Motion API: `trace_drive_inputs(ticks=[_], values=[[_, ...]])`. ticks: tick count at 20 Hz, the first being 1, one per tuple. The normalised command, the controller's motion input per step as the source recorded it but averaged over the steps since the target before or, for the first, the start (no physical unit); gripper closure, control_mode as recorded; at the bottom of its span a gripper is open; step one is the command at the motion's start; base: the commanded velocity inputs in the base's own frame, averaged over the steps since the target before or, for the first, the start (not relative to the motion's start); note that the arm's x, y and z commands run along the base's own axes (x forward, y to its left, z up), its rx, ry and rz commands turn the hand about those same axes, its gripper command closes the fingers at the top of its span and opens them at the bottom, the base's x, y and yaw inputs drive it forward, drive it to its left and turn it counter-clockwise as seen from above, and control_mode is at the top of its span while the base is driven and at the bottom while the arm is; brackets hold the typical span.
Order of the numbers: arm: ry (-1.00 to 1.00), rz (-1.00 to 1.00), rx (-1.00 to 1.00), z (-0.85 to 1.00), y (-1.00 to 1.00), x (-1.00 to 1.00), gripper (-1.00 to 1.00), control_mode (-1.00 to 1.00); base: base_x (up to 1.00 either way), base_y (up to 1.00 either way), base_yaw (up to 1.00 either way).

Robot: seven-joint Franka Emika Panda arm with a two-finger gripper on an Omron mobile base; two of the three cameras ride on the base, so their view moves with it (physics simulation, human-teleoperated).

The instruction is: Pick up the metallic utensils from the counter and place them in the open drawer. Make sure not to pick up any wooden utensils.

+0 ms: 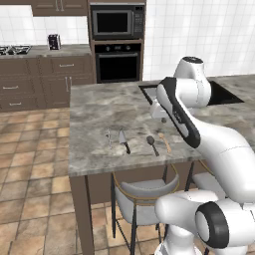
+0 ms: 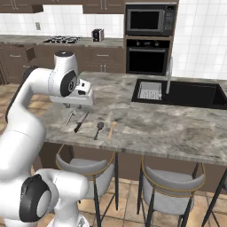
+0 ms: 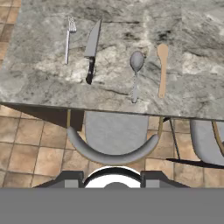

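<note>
Jaws: can't tell whether they're apart or together. Gripper hangs above the counter with nothing in it. Ahead lie fork at 11 o'clock, knife, spoon at 12, all pointing away, side by side. Tan wooden spoon at 1 stays put.

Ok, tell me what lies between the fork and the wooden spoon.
In the hand view, between the fork and the wooden spoon lie the knife and the dark grey spoon.

Grey-brown marbled counter, tan wooden spoon
</note>
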Motion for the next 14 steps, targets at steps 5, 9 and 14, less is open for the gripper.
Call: trace_drive_inputs(ticks=[5, 9, 14], values=[[-0.06, 0.00, 0.00, -0.12, 0.00, -0.34, -1.00, -1.00, 0.00, 0.00, 0.00], [0.37, 0.00, 0.00, -0.63, 0.01, -0.14, -1.00, -1.00, 0.00, 0.00, 0.00], [0.50, 0.01, 0.03, -0.76, -0.01, 0.05, -1.00, -1.00, 0.00, 0.00, 0.00]])
